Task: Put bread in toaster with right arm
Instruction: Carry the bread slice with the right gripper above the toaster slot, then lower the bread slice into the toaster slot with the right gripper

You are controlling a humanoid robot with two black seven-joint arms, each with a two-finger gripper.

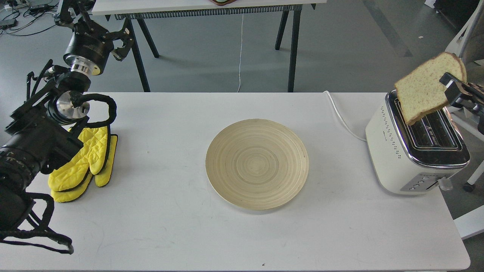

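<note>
The bread (425,89), a tan speckled slice with a brown crust, hangs tilted in the air above the far end of the toaster (408,151), which stands at the table's right edge with its chrome two-slot top facing up. My right gripper (450,86) comes in from the right edge and is shut on the slice's right side; most of that arm is out of view. My left gripper (113,41) is raised at the far left beyond the table, its fingers spread and empty.
An empty round wooden plate (257,162) sits mid-table. Yellow oven mitts (85,162) lie at the left under my left arm. The toaster's white cord (342,117) runs across the table to the left of it. A chair (463,45) stands to the right of the table.
</note>
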